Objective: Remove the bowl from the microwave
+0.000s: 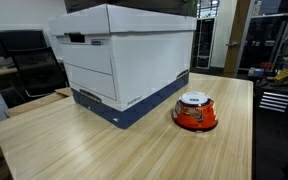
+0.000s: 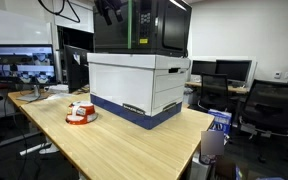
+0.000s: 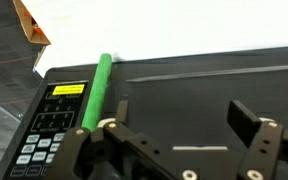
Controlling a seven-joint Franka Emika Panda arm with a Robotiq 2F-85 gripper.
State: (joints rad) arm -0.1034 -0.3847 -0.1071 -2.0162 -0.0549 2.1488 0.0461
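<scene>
The small red-orange bowl (image 1: pixel 195 112) with a white-grey top stands on the wooden table beside the white box; it also shows in an exterior view (image 2: pixel 80 113). The microwave (image 2: pixel 149 27) is a black appliance with a green handle (image 3: pixel 95 90) and stands on top of the white box. Its door looks closed. Only its lower edge shows in an exterior view (image 1: pixel 134 4). My gripper (image 3: pixel 184 115) is open and empty, close in front of the dark door, next to the handle and keypad (image 3: pixel 46 128). In an exterior view it hangs by the microwave's upper front corner (image 2: pixel 108 12).
A large white box with a navy base band (image 1: pixel 124 65) (image 2: pixel 134 80) carries the microwave on the wooden table (image 1: pixel 104 150) (image 2: pixel 134 140). Monitors (image 2: pixel 22 62) and office chairs (image 2: pixel 269 105) stand around the table.
</scene>
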